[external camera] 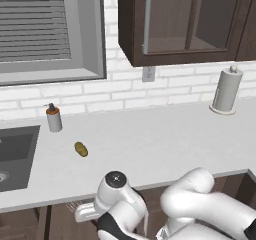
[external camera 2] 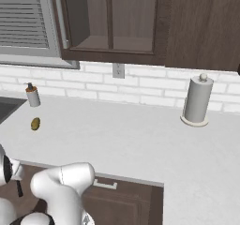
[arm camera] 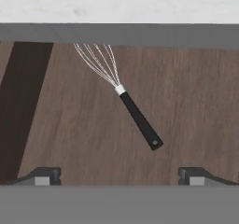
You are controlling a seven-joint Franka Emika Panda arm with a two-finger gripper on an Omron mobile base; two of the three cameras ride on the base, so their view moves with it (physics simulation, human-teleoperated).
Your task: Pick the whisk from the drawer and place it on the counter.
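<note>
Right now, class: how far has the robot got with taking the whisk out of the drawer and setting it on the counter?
Done: the drawer stands open, and the gripper hangs over it with fingers spread wide. In hand: lining up on the whisk, which lies flat and untouched, its wire head partly under the counter edge. Left: grasp it, lift it out, set it on the counter.
</note>
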